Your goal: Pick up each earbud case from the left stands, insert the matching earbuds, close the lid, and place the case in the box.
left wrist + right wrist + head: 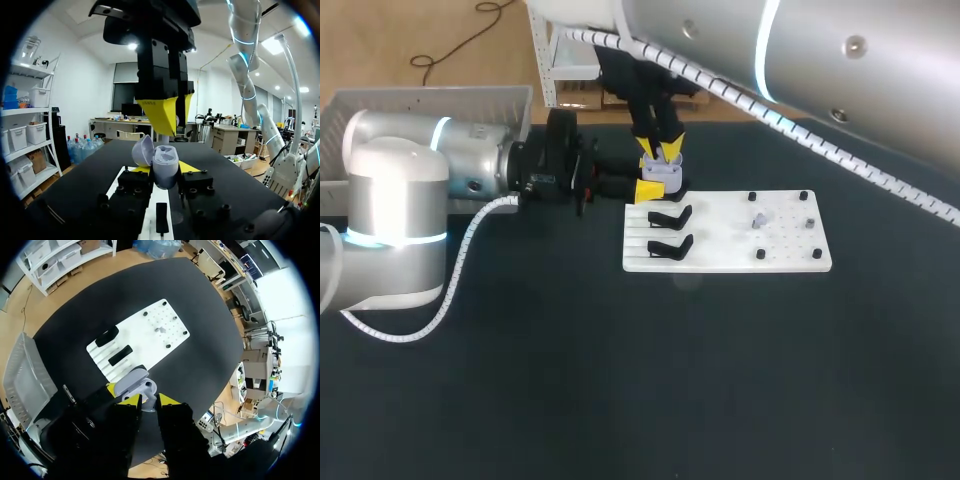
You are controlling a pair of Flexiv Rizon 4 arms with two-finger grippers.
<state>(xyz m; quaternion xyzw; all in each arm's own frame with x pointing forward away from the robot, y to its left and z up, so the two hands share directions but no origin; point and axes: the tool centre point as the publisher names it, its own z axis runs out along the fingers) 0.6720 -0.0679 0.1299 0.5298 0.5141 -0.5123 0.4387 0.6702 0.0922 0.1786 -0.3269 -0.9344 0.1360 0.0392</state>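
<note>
Left gripper (164, 169): jaws clamped on the open case (666, 171), one yellow tip on each side. The case sits at the upper-left corner of the white board (785, 250), upper middle of the head view. Right gripper (662, 148) stands directly over the case; its jaws are closed on something.

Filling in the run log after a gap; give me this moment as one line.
left gripper: shut on earbud case, lid open | right gripper: over the case | black stands: empty on white board
</note>
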